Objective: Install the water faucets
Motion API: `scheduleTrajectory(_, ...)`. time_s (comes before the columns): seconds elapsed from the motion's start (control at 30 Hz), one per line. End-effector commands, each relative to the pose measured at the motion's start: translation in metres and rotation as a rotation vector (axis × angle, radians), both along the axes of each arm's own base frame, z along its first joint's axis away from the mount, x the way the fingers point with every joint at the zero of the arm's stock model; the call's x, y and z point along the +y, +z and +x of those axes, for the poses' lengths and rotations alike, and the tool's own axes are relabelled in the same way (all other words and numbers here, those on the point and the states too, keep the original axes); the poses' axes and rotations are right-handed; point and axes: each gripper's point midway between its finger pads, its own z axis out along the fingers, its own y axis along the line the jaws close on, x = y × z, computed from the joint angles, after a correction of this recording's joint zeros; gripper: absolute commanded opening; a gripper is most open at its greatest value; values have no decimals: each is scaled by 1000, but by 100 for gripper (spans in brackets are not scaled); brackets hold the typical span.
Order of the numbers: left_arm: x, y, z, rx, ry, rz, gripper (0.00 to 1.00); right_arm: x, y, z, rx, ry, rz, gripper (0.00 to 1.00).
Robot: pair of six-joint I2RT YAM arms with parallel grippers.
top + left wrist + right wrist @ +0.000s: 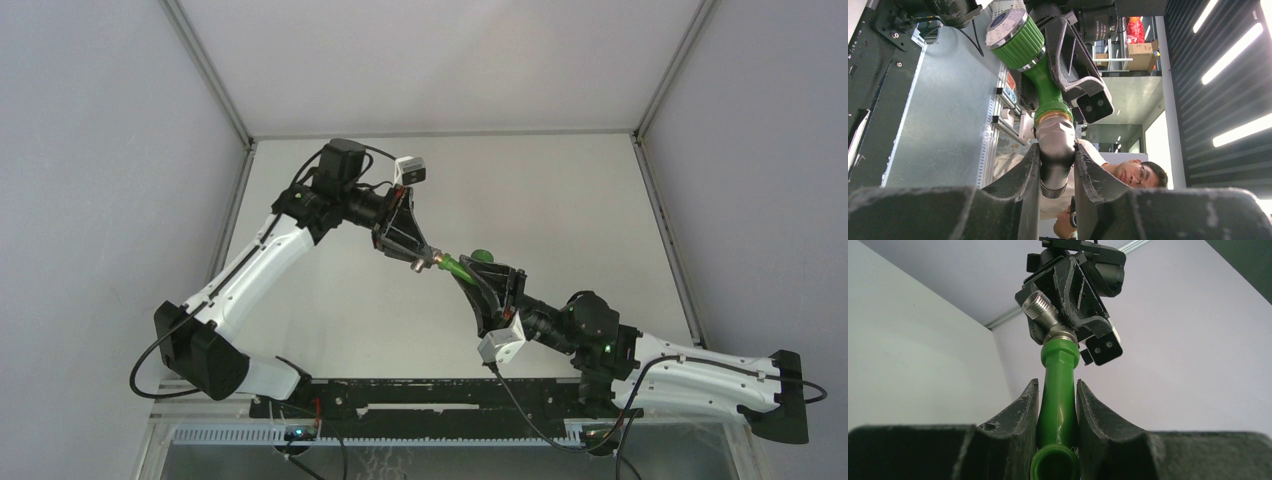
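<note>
Above the middle of the table (560,200), the green tap (462,266) is clamped in the right gripper (1057,390) and its grey elbow fitting (1045,315) is pinched in the left gripper (1057,165). Both are held in line, seemingly for screwing together.

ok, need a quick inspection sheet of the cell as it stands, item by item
Surface: pale table, bare where visible.
Job's things: green tap and grey elbow fitting meet end to end in the air above the table; the fitting's free threaded end is open.
Clutter: nothing seen.
Grippers: left gripper is shut on the elbow fitting; right gripper is shut on the green tap's body, below its knob.
Cables: a black cable loops out beside the left arm's base; others run along both arms.
Surroundings: plain grey enclosure walls; the left wrist view shows a person with glasses outside the cell.
</note>
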Motion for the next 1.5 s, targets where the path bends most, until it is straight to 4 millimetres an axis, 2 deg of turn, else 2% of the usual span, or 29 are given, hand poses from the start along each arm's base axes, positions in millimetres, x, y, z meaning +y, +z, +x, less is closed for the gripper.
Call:
scheduleTrajectory(0.0,2,10,-13,-98,-23,-51,0,8,7,-13,67,102,57,0)
scheduleTrajectory(0.37,-4,10,-11,-176,21,-49,0,12,14,-19,216,168,125,0)
scheduleTrajectory(0.73,-6,10,-12,-268,48,-90,0,11,26,-27,406,327,222,0)
scheduleTrajectory(1.07,-15,7,-12,-372,80,-119,0,17,26,-34,588,429,186,0)
scheduleTrajectory(1.23,-17,7,-11,-413,91,-138,0,17,30,-40,619,482,195,0)
scheduleTrajectory(1.37,-17,6,-9,-476,119,-151,0,13,36,-43,729,554,226,0)
scheduleTrajectory(1.47,-17,5,-6,-532,145,-157,0,10,43,-38,864,577,246,0)
